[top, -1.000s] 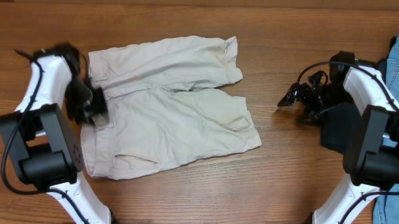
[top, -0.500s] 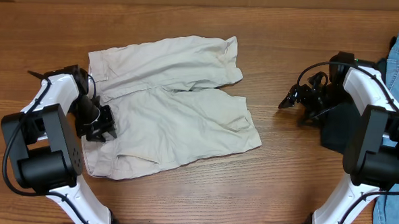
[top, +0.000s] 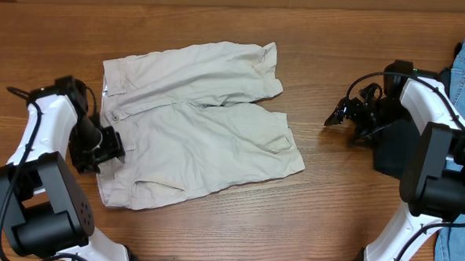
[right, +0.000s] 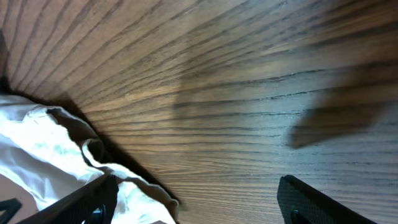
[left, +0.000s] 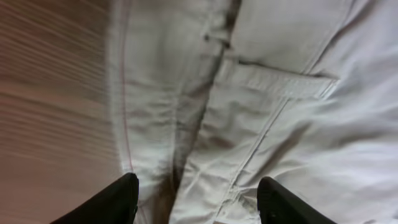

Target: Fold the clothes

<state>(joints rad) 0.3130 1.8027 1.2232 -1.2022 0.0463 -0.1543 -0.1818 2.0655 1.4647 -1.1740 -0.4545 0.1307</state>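
Shorts (top: 197, 133): spread flat on the desk (top: 316, 205), waistband to the left, legs to the right.
Left hand (top: 110, 145): fingers spread, over the waistband edge.
Right hand (top: 333, 117): fingers spread, holding nothing, over bare wood near the leg hems.

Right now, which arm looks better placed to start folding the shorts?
Left. The left gripper, open, sits at the waistband edge of the shorts, cloth right beneath it. The right gripper, also open, is over bare table, apart from the shorts.
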